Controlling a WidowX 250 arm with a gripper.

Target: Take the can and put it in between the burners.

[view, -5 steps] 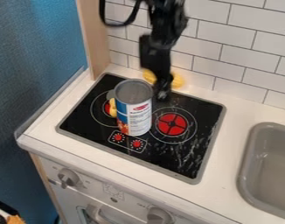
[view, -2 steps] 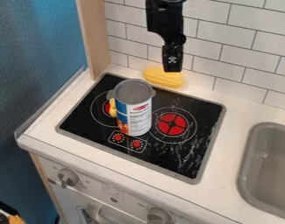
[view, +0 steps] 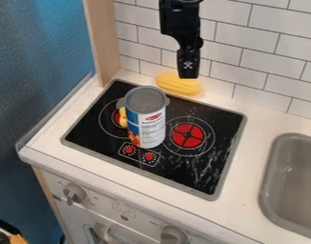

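The black gripper (view: 189,71) hangs at the top centre, above and behind the stove, apart from the can. A tall can (view: 150,127) with a blue and white label stands upright on the black cooktop, between the left burner (view: 117,117) and the right burner (view: 187,135). Its body partly covers the left burner area. Behind the can, part of a grey object and a yellow item (view: 123,117) peek out at its left side.
A yellow corn-like toy (view: 178,84) lies on the counter behind the stove, near the tiled wall. The grey sink (view: 292,181) is at the right. A wooden post (view: 102,43) rises at the back left corner.
Between the first frame and the second, the gripper rose up and away from beside the can, uncovering the yellow toy. Since then it has kept still. The can has not moved.
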